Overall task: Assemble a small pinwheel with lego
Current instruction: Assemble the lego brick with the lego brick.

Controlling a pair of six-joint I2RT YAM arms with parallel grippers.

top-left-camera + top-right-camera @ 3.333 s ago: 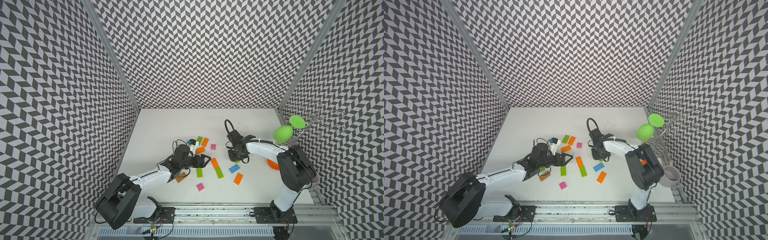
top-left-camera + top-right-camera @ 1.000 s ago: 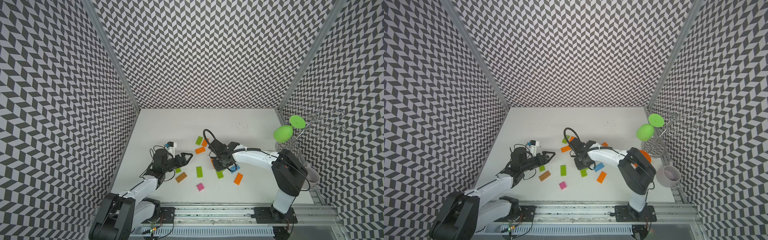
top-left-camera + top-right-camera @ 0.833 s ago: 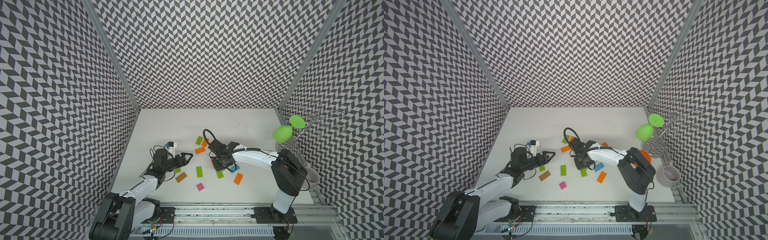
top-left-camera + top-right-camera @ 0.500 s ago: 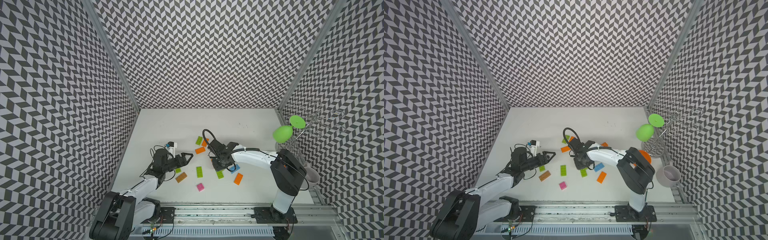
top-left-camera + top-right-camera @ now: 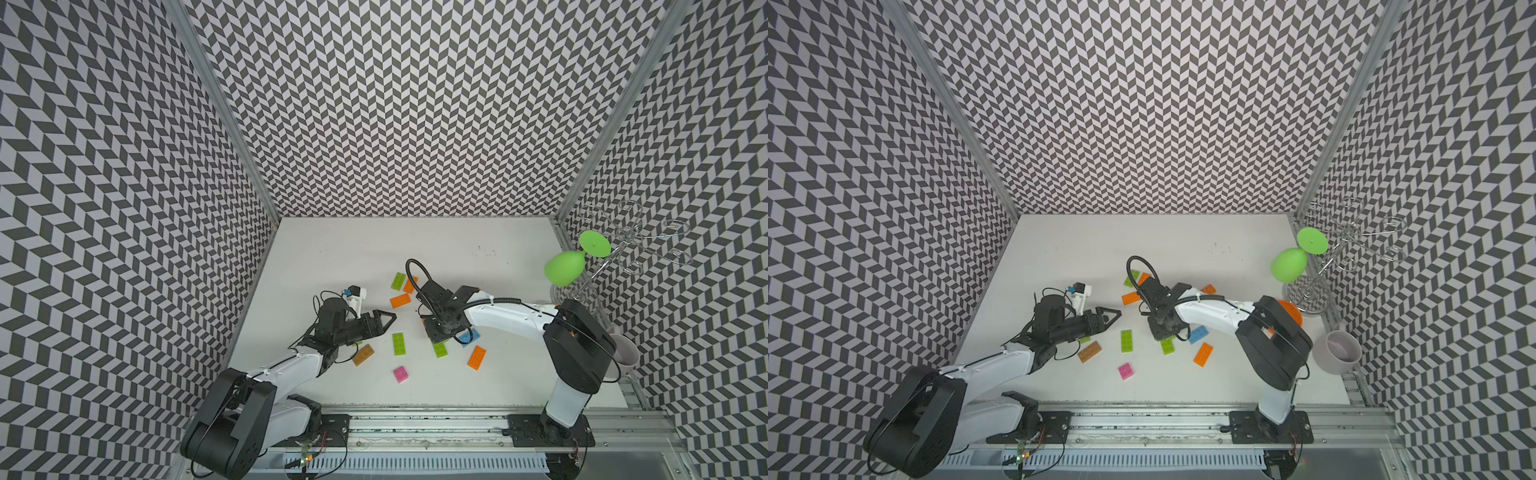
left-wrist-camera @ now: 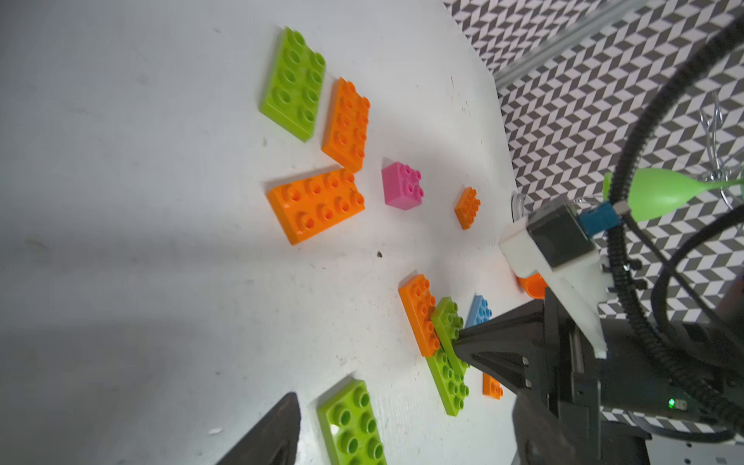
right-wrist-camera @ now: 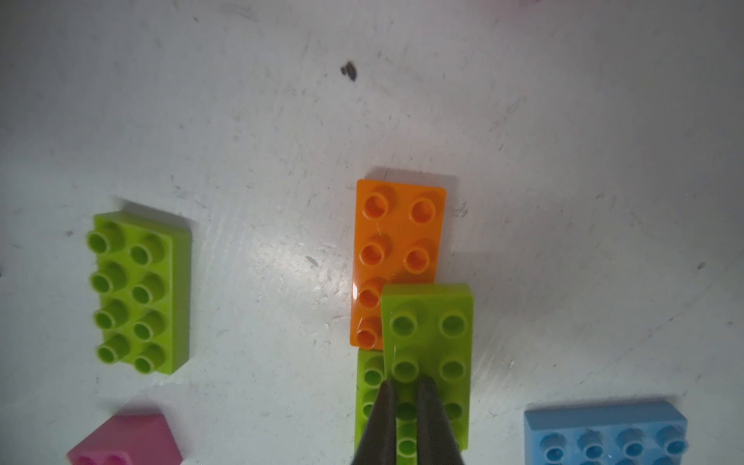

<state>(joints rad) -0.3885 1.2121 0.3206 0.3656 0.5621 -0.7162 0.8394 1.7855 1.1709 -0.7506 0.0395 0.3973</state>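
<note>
Right hand (image 7: 406,418): closed, fingertips down on a lime green brick (image 7: 428,326). This brick overlaps an orange brick (image 7: 398,225) ahead of the tips and a second lime brick (image 7: 368,378) beneath. Left hand (image 5: 384,322): open, empty, over the table (image 5: 374,249), well apart from that stack.

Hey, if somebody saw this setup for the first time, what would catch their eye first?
Probably the black-and-white zigzag walls boxing in the white table, with bright lego bricks scattered mid-table. Next, the right gripper, shut, tips down on a lime green brick that overlaps an orange brick. A green goblet hangs on the wire rack by the right wall.
</note>
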